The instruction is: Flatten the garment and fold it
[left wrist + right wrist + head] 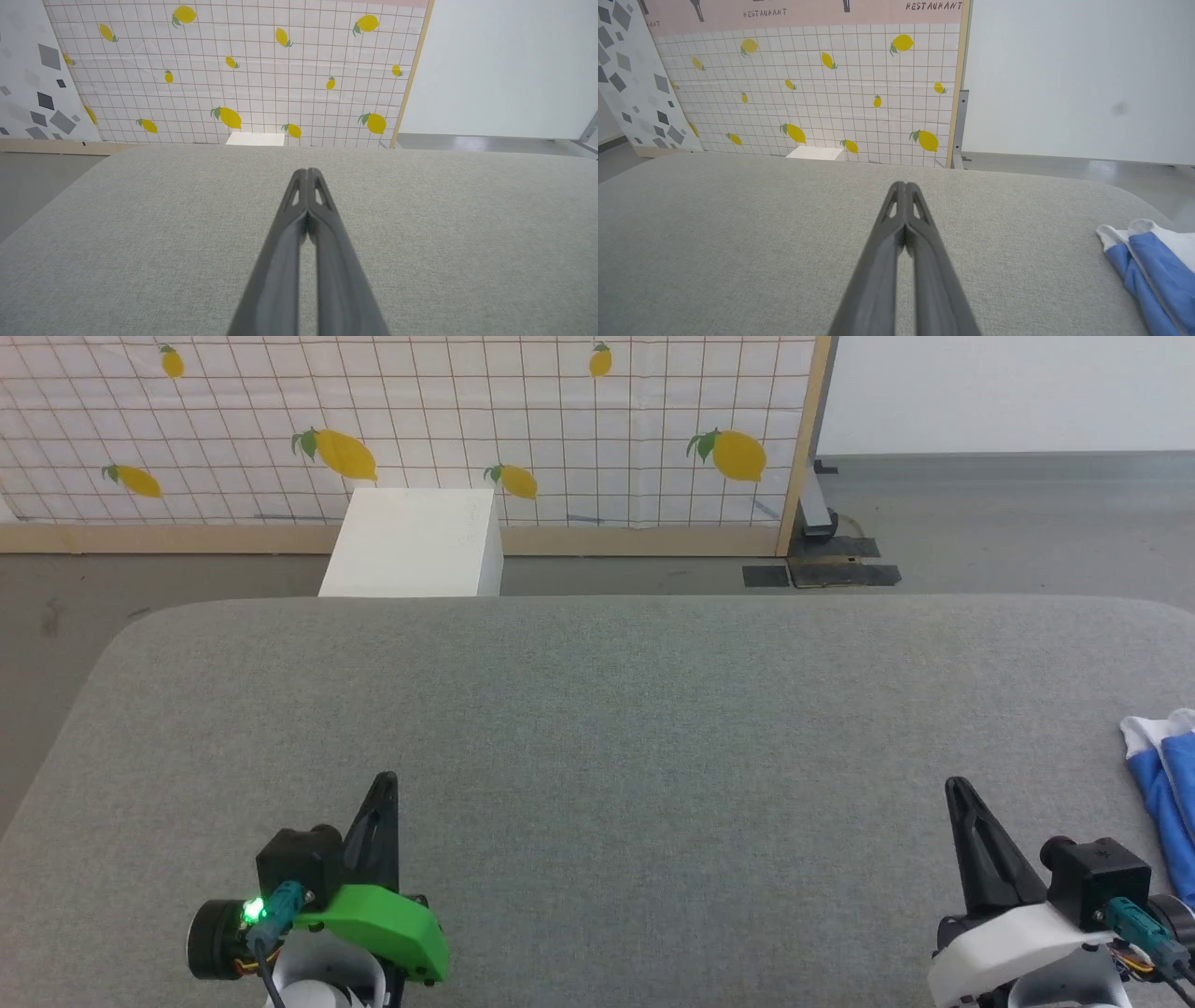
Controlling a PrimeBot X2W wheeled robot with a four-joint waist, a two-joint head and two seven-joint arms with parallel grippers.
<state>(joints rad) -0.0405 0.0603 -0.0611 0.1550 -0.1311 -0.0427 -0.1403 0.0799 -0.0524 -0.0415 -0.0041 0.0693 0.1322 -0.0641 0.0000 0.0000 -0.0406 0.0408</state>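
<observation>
left end effector (pixel 307 173): fingers closed tip to tip, holding nothing, near-left of grey worktop (pixel 607 728) | right end effector (pixel 903 185): fingers closed tip to tip, holding nothing, near-right | garment (pixel 1162 775): bunched blue-and-white heap at worktop's right edge, beside right end effector, not touching | beyond the worktop: white box (pixel 411 546), lemon-print panel (pixel 467 420)

Table top (pixel 597 728) is plain heathered grey fabric. The garment (pixel 1167 803) is royal blue with white bits. The backdrop (pixel 420 420) is white with a thin brown grid and yellow lemons with green leaves, on a tan wood frame (pixel 805 439). The box (pixel 415 546) is plain white. The left gripper (pixel 383 782) is dark with a bright green shell (pixel 383 919); the right gripper (pixel 957 789) is dark with a white shell (pixel 999 943).
</observation>
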